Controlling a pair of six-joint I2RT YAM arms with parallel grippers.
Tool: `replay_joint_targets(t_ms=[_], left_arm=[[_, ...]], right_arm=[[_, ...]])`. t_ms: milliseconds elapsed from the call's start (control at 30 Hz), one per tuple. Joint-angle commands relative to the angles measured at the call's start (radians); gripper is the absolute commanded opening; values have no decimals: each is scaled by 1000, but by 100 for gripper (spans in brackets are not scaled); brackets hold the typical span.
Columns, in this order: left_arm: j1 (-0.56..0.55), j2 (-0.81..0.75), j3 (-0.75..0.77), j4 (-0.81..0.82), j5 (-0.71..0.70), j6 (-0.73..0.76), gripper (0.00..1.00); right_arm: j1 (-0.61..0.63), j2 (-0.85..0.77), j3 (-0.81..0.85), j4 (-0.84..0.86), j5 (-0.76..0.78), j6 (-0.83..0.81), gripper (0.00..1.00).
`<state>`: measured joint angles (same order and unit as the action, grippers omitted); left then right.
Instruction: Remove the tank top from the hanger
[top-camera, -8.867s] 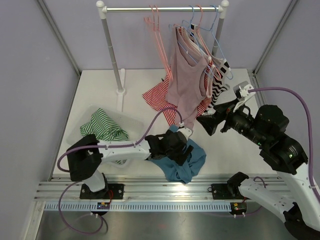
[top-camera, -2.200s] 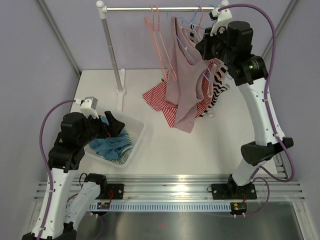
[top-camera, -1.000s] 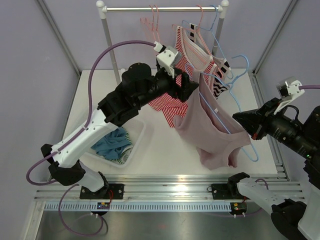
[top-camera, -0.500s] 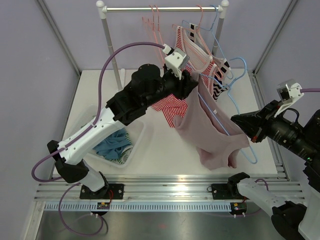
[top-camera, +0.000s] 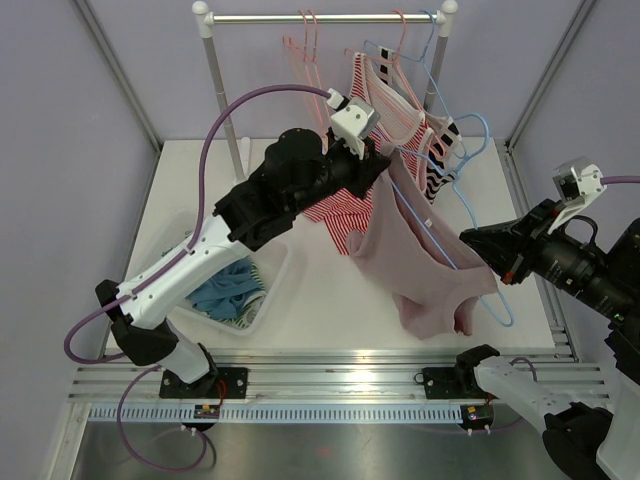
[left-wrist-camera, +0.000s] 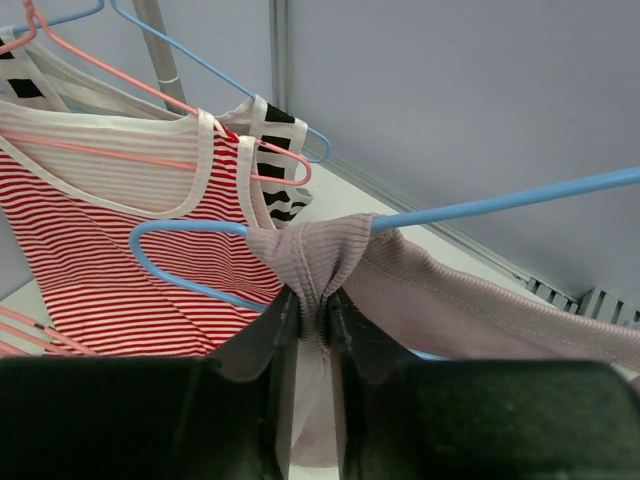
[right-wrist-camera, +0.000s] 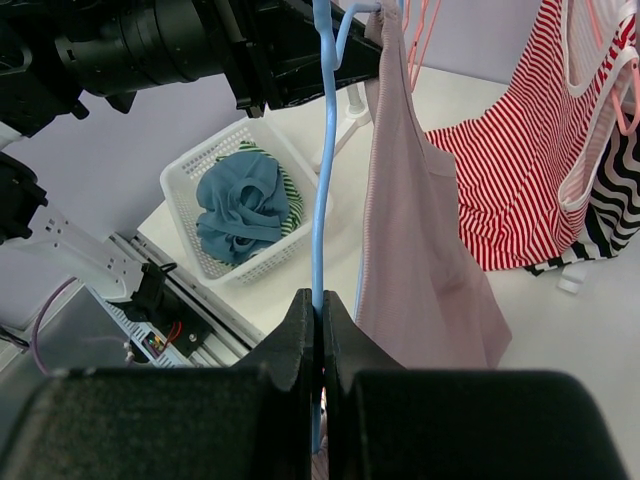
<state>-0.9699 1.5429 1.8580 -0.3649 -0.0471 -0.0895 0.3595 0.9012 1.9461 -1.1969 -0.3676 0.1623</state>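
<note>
In the right wrist view a white basket (right-wrist-camera: 182, 181) lies far to the left of the fingers. It holds a blue garment (right-wrist-camera: 245, 205) over a green striped one, which is mostly covered.

The left gripper (left-wrist-camera: 312, 310) is closed on a bunched strap of the dusty pink tank top (left-wrist-camera: 320, 255). The cloth between the two fingers is visible. Just above the fingertips the strap is looped over the end of the blue hanger (left-wrist-camera: 500, 205), so the top is not off the hanger. I cannot see the other strap. Beyond the fingers, to their left, hang a red striped top (left-wrist-camera: 120, 250) and a black-and-white one (left-wrist-camera: 275, 200), both partly cut off by the frame.

From above, the tank top (top-camera: 415, 260) hangs between the two grippers, and the left gripper (top-camera: 378, 165) holds its upper corner.

The right gripper (right-wrist-camera: 320, 310) is closed on the thin wire of the hanger (right-wrist-camera: 320, 180), which rises straight from the fingertips. The wire below them is hidden. The tank top (right-wrist-camera: 415, 250) hangs just to the right of the wire.

The small board on the front rail is too small to read.
</note>
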Motion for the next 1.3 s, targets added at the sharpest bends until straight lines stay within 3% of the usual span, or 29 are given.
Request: replay_joint_targets(t_ms=[0, 100, 233, 333, 567, 667, 800, 867, 900, 933, 1000, 1033, 1200, 1267], left_arm=[[-4, 3, 7, 46, -59, 11, 15], [-3, -18, -9, 41, -155, 7, 0], [-1, -46, -22, 4, -450, -22, 0], [17, -70, -40, -32, -581, -77, 0], [118, -116, -59, -175, -640, -237, 0], [158, -136, -54, -222, -588, -285, 0], [189, -187, -78, -235, -391, -300, 0], [189, -236, -176, -145, -244, -273, 0], [185, -295, -222, -102, -92, -260, 0], [181, -332, -323, -13, -15, -254, 0], [163, -422, -408, 58, 153, -224, 0], [136, -452, -454, 102, 194, -210, 0], [111, -624, -768, 248, 514, -156, 0], [109, -684, -834, 259, 523, -153, 0]], right_arm=[[-2, -10, 4, 83, -4, -4, 0], [-2, -15, -30, 76, -8, -42, 0], [-1, -50, -136, 74, -91, -112, 0], [-2, -94, -206, 80, -161, -153, 0], [-2, -205, -292, 151, -231, -208, 0], [-2, -260, -355, 227, -246, -211, 0], [-2, -314, -496, 414, -211, -129, 0], [-1, -346, -588, 645, -217, -54, 0], [-1, -355, -702, 749, -241, 38, 0], [-1, -369, -764, 993, -254, 98, 0], [-2, -366, -931, 1274, -267, 279, 0], [-1, -358, -973, 1512, -261, 333, 0], [-2, -249, -1113, 1969, -168, 522, 0], [-1, -211, -1157, 2183, -70, 560, 0]])
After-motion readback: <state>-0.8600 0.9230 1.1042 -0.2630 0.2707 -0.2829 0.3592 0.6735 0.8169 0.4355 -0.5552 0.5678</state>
